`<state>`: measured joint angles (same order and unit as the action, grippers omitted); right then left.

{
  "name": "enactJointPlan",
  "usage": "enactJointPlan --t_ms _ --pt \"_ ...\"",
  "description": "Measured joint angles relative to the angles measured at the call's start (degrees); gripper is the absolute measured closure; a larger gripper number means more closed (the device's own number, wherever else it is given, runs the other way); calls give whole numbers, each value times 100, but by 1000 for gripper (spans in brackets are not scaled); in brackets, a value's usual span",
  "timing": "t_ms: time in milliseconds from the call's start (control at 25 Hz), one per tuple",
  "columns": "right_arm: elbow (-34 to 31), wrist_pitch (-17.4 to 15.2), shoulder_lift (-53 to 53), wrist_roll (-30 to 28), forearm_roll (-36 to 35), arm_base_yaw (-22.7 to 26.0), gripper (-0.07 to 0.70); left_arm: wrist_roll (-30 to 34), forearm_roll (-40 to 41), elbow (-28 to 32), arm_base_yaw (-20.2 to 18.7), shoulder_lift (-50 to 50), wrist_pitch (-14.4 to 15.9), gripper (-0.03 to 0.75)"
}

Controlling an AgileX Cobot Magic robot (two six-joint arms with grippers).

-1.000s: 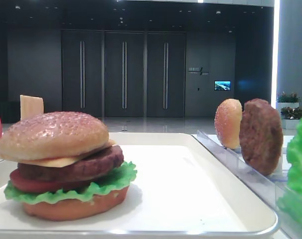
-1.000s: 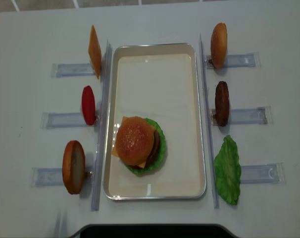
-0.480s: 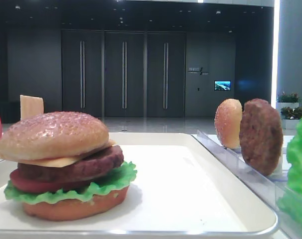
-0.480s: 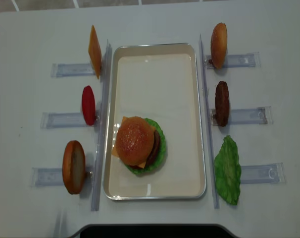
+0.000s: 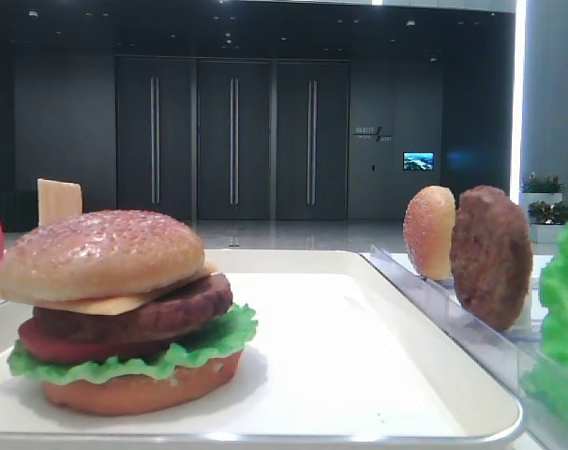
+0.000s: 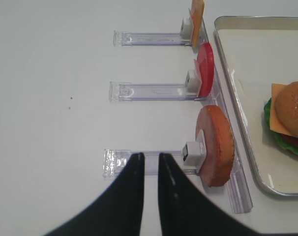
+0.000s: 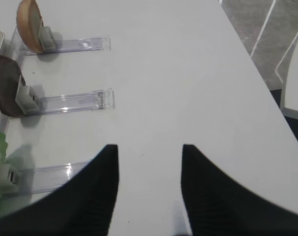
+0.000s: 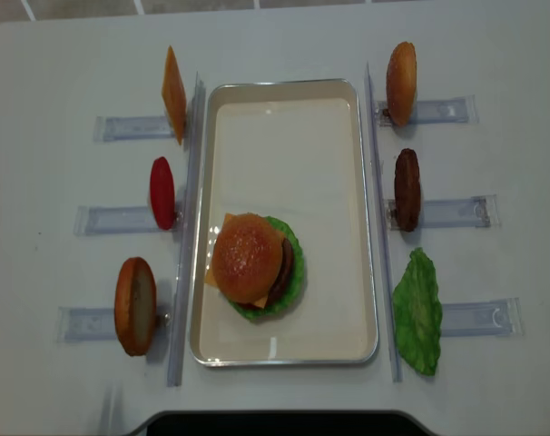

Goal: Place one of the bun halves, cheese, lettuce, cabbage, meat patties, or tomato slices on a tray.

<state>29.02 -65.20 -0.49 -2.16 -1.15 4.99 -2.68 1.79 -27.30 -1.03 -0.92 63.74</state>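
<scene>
Both grippers hung over bare tabletop, away from the food. On the left wrist view the left gripper [image 6: 150, 162] had its two dark fingers pressed almost together with nothing between them, their tips just at the outer end of the nearest clear plastic rack [image 6: 139, 160]. On the right wrist view the right gripper [image 7: 150, 152] had its fingers parted with a clear gap, holding nothing, above the white table [image 7: 188, 73].

On the cream-white tray [image 8: 284, 359] stood an assembled burger [image 8: 255, 265], toward the near end and left of the tray's middle. From the low exterior view its layers read from the top down: the domed golden-brown bun top [image 5: 101, 253], a cheese slice [image 5: 106, 304] jutting out at the edges, a meat patty [image 5: 139, 317], a tomato slice [image 5: 59, 351], ruffled lettuce [image 5: 200, 347], and a flat orange bottom bun [image 5: 143, 389].

Spare pieces stood on edge in clear racks on either side of the tray. On the left, from far to near, were a cheese slice [image 8: 173, 94], a red tomato slice [image 8: 162, 192] and a flat orange bun half [image 8: 134, 305]. On the right, from far to near, were a paler domed bun [image 8: 401, 82], a second dark-brown patty [image 8: 407, 188] and a loose green lettuce leaf [image 8: 417, 312]. A long clear rail ran along each long side of the tray, just beside its rim.
</scene>
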Motion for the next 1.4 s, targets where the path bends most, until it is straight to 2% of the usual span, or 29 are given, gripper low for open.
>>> enactJointPlan --t_ms 1400 --pt "0 5 0 0 0 -41 341 0 0 0 0 0 0 640"
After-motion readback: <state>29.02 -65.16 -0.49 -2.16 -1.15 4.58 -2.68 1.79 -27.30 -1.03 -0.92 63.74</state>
